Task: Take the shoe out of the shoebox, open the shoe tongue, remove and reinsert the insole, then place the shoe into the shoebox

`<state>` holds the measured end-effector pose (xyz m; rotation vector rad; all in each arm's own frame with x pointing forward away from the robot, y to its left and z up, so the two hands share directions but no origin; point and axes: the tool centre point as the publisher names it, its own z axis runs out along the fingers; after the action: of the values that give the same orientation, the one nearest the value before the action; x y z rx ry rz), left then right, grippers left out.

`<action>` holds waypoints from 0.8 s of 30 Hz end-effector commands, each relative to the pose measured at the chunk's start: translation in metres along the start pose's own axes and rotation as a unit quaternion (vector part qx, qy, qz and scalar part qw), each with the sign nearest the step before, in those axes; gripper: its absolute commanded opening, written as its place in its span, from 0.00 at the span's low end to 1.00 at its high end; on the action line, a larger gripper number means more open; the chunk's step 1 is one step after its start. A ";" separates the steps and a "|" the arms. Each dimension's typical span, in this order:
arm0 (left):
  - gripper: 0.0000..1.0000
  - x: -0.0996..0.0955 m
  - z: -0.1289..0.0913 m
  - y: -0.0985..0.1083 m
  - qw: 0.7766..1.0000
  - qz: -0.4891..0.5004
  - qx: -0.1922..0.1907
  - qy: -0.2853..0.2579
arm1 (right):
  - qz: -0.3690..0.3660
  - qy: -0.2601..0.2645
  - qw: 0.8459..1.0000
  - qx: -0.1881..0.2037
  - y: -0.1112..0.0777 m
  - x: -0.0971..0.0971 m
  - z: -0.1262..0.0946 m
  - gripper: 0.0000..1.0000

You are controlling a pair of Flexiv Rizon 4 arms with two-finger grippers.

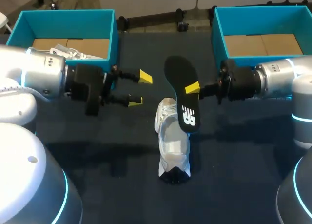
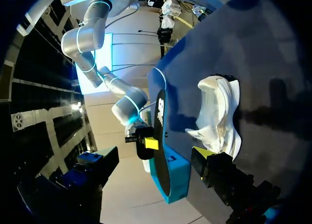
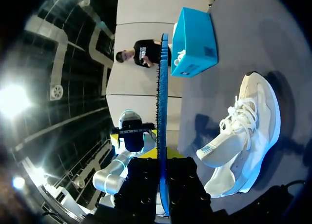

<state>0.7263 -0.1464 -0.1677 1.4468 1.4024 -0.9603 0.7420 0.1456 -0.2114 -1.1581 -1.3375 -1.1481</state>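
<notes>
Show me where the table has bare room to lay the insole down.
Bare table lies left of the shoe, on the near side of the left gripper, and again right of the shoe, near the right gripper. The right shoebox has a bare floor. The middle is crowded: shoe, held insole, both grippers.

My head camera sits above and behind the robot, looking steeply down on the table (image 1: 97, 136) from far enough back to take in my left arm (image 1: 39, 72), my right arm (image 1: 278, 77) and both shoeboxes (image 1: 63, 13). The left wrist camera looks out from its wrist, low across the tabletop toward the right arm, while the right wrist camera faces the opposite way, toward the left arm, with the insole (image 3: 162, 112) edge-on just ahead of it (easily my nearest view). All three share the table's middle, where the shoe (image 1: 173, 146) and insole show.
</notes>
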 end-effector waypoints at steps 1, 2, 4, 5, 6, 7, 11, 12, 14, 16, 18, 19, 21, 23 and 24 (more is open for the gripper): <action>1.00 0.000 -0.003 -0.001 1.000 0.001 0.001 0.003 | 0.000 -0.001 1.000 0.000 0.000 -0.001 0.001 0.00; 1.00 -0.001 -0.002 0.002 1.000 -0.005 -0.005 0.021 | 0.000 -0.001 1.000 0.000 0.000 -0.001 0.001 0.00; 1.00 -0.005 -0.001 0.014 0.998 -0.022 -0.002 0.053 | 0.000 -0.001 1.000 0.000 0.000 -0.001 0.001 0.00; 1.00 -0.006 -0.001 0.018 0.997 -0.032 -0.003 0.065 | 0.000 -0.001 1.000 0.000 0.000 -0.001 0.001 0.00; 1.00 -0.009 -0.001 0.027 0.996 -0.049 0.008 0.068 | 0.000 -0.001 1.000 0.000 0.000 -0.001 0.001 0.00; 1.00 -0.011 -0.002 0.031 0.996 -0.047 0.008 0.070 | 0.000 -0.001 1.000 0.000 0.000 -0.001 0.001 0.00; 1.00 -0.025 -0.005 0.051 0.991 -0.065 0.023 0.113 | 0.000 -0.001 1.000 0.000 0.000 -0.001 0.001 0.00; 1.00 -0.027 -0.006 0.056 0.989 -0.067 0.031 0.125 | 0.000 -0.001 1.000 0.000 0.000 -0.001 0.001 0.00; 1.00 -0.034 -0.009 0.065 0.986 -0.068 0.042 0.147 | 0.000 -0.001 1.000 0.000 0.000 -0.001 0.001 0.00; 1.00 -0.041 -0.012 0.075 0.979 -0.077 0.044 0.183 | 0.000 -0.001 1.000 0.000 0.000 -0.001 0.001 0.00; 1.00 -0.044 -0.012 0.082 0.971 -0.092 0.045 0.217 | 0.000 -0.001 1.000 0.000 0.000 -0.001 0.001 0.00; 1.00 -0.044 -0.011 0.084 0.967 -0.102 0.051 0.228 | 0.000 -0.001 1.000 0.000 0.000 -0.001 0.001 0.00; 1.00 -0.048 -0.008 0.091 0.950 -0.095 0.065 0.289 | 0.000 -0.001 1.000 0.000 0.000 -0.001 0.001 0.00; 1.00 -0.048 -0.008 0.091 0.950 -0.095 0.065 0.289 | 0.000 -0.001 1.000 0.000 0.000 -0.001 0.001 0.00; 1.00 -0.048 -0.008 0.091 0.950 -0.095 0.065 0.289 | 0.000 -0.001 1.000 0.000 0.000 -0.001 0.001 0.00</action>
<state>0.8006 -0.1453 -0.1165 1.5660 1.7782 -0.9198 0.7428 0.1464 -0.2115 -1.1578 -1.3389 -1.1457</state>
